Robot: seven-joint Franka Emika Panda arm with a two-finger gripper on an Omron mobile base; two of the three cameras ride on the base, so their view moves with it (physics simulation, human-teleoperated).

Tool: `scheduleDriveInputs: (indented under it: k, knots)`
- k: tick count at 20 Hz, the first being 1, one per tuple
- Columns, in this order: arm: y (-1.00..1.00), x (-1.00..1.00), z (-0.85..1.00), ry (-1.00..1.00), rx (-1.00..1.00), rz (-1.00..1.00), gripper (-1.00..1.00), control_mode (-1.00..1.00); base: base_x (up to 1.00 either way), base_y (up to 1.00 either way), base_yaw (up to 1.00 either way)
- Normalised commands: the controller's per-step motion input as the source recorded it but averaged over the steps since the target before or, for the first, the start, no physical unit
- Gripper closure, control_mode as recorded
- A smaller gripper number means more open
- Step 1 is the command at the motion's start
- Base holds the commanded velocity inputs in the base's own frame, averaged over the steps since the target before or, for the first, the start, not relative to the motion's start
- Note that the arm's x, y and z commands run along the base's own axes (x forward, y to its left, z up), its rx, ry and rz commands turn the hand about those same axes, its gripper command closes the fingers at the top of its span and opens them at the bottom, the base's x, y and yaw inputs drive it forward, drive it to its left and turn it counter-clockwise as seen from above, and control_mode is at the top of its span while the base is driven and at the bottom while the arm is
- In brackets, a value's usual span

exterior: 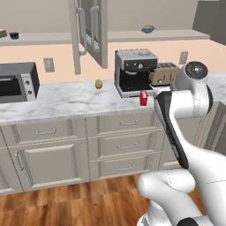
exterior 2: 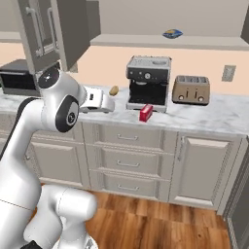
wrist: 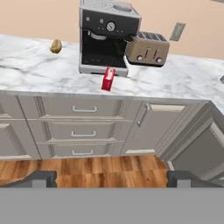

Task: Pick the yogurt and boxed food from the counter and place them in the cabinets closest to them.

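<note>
Gripper (wrist: 112,179), jaws wide and empty, faces boxed food (wrist: 107,79) resting ahead on counter (wrist: 183,83); yogurt (exterior: 14,35) already sits shelved, box remaining.

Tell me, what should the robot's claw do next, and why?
Probably move forward and down toward the red box. It stands on the marble counter before the coffee machine, and the claw hangs open and empty, well back from the counter over the wooden floor.
</note>
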Motion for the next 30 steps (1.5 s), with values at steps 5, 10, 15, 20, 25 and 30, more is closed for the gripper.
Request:
scheduleDriveInputs:
  k: [5,10,15,20,25,30]
  knots:
    - [0.00,0.00,0.00,0.00,0.00,0.00,-1.00,1.00,0.00,-0.45,0.02]
    - [0.00,0.00,0.00,0.00,0.00,0.00,-1.00,1.00,-0.01,-0.30,0.04]
    - [0.00,0.00,0.00,0.00,0.00,0.00,-1.00,1.00,-0.04,-0.30,0.05]
    - [0.00,0.00,0.00,0.00,0.00,0.00,-1.00,1.00,-0.15,-0.39,0.05]
    - [0.00,0.00,0.00,0.00,0.00,0.00,-1.00,1.00,-0.09,-0.20,0.01]
    - [0.00,0.00,0.00,0.00,0.00,0.00,-1.00,1.00,0.04,-0.08,0.00]
